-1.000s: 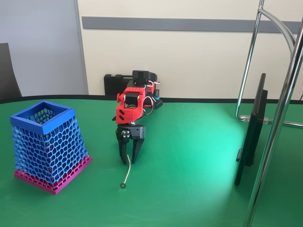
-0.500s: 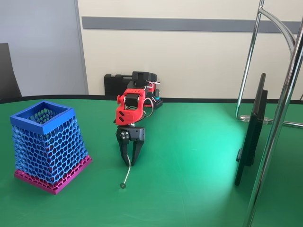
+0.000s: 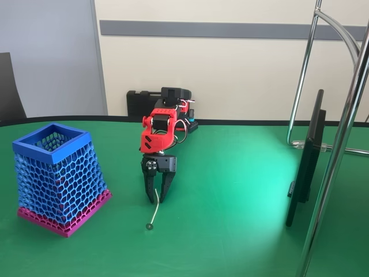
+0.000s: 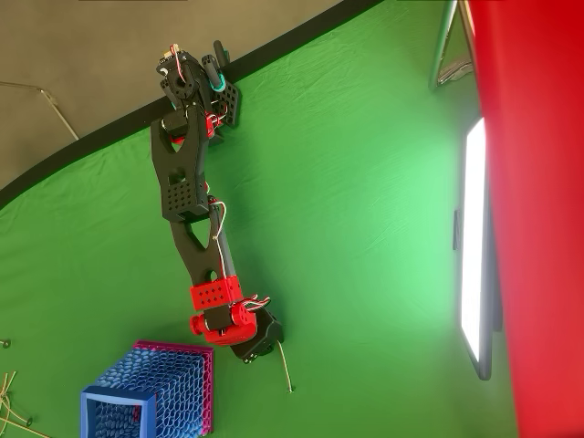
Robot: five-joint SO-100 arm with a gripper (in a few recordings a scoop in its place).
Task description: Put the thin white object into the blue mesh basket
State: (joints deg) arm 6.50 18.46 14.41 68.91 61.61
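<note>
The thin white object [image 3: 153, 210] lies on the green table, its small disc end toward the front; in the overhead view the thin white object [image 4: 285, 367] runs out from under the gripper. My red and black gripper [image 3: 155, 197] points down at the stick's far end, its jaws a narrow gap apart with the stick's tip between them. The stick still rests on the table. From above, the gripper [image 4: 262, 343] sits just right of the blue mesh basket [image 4: 151, 397]. The blue mesh basket [image 3: 57, 176], pink at its base, stands upright to the left of the gripper.
A dark monitor [image 3: 305, 164] stands edge-on at the right beside a chrome stand [image 3: 337, 156]. A black case [image 3: 144, 103] sits behind the arm's base. Several more thin sticks [image 4: 11, 392] lie at the table's edge in the overhead view.
The jaws have narrowed around the stick's upper end and the gripper has stayed at the same height. Stick and basket have not moved.
</note>
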